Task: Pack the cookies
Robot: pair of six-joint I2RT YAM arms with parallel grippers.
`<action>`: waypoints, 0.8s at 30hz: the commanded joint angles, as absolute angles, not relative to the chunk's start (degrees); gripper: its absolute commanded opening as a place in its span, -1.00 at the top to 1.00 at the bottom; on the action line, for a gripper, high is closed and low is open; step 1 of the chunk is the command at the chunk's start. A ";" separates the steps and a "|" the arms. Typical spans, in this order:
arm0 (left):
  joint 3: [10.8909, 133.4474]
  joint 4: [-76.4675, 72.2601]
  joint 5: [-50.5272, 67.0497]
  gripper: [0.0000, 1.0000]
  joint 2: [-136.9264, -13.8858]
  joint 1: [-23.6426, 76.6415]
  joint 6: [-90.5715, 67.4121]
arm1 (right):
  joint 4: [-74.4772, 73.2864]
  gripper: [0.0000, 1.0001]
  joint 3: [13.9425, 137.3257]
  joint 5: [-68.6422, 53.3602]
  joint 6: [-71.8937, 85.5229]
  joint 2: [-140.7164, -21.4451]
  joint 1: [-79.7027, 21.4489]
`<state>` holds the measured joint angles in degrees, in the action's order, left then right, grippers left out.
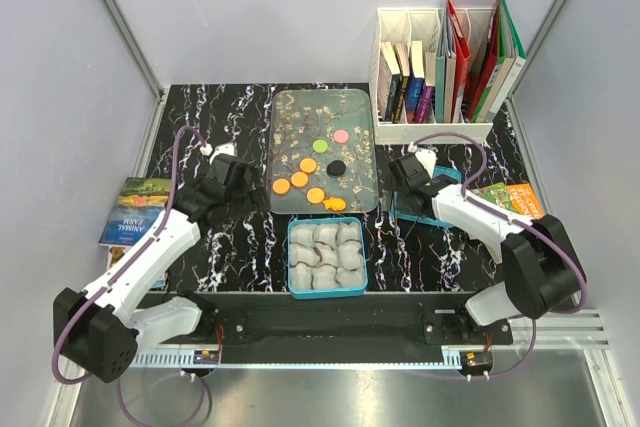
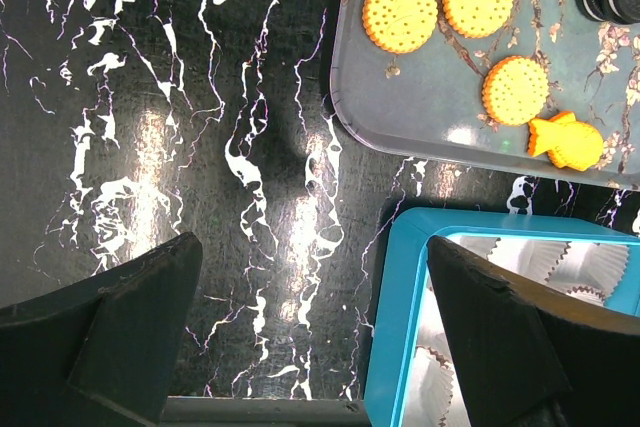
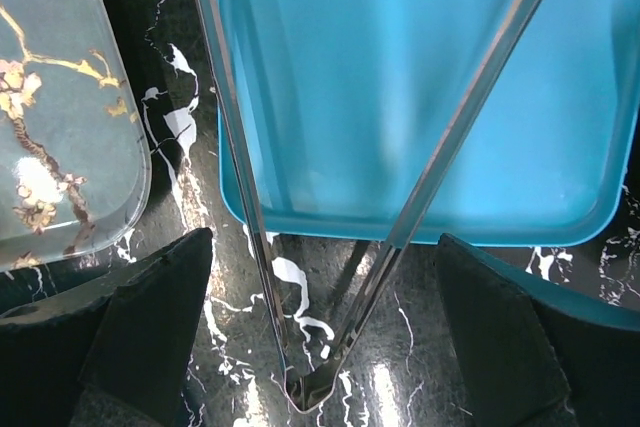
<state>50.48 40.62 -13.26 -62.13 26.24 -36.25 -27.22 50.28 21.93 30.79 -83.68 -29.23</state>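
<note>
The cookies (image 1: pixel 308 165) lie on a grey tray (image 1: pixel 285 112) in the middle of the black table (image 1: pixel 250 237). Just in front, a blue box (image 1: pixel 293 259) holds paper cups (image 1: pixel 326 255). The left gripper (image 2: pixel 310 247) hangs wide apart and empty over the table beside the tray. The right gripper (image 3: pixel 325 242), also spread and empty, is above tongs (image 3: pixel 405 197) on a blue lid (image 3: pixel 400 77).

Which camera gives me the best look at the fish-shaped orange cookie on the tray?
Left wrist: the fish-shaped cookie sits close and sharp near the edge of the tray, its outline readable. Top external shows it only as a small orange blob. Right wrist catches just a tray corner, no cookie.
</note>
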 commanded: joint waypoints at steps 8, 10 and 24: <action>50.62 39.20 -12.39 -0.98 -62.75 26.46 -35.86 | -24.52 -0.99 50.10 23.82 30.32 -87.63 -29.27; 50.54 39.20 -12.39 -0.98 -62.75 26.37 -35.86 | -24.34 -0.99 50.18 23.82 30.24 -87.01 -29.27; 50.45 39.20 -12.22 -0.98 -62.84 26.37 -35.95 | -26.63 -0.94 53.70 22.59 30.41 -94.75 -27.69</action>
